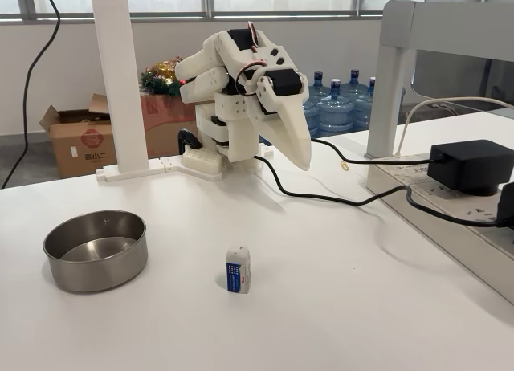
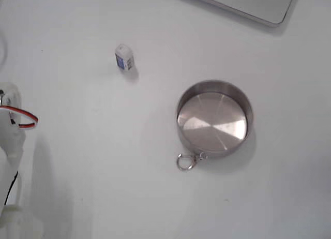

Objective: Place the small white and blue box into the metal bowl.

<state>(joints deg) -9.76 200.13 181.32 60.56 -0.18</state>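
Note:
The small white and blue box [image 1: 238, 270] stands upright on the white table, near the front centre in a fixed view. From above it shows as a tiny box [image 2: 124, 58] up and left of the metal bowl [image 2: 243, 102]. The bowl [image 1: 96, 273] is empty and sits at the front left, roughly a bowl's width from the box. My white arm is folded up at the back of the table. Its gripper [image 1: 303, 159] points down and to the right, well above and behind the box, its fingers closed together with nothing between them.
A small metal key clasp [image 2: 186, 161] lies against the bowl's rim. A black cable [image 1: 337, 198] runs across the table to a black power adapter [image 1: 470, 166] on the right. A white post [image 1: 120, 82] stands behind the bowl and a grey frame leg [image 1: 389, 98] at the right.

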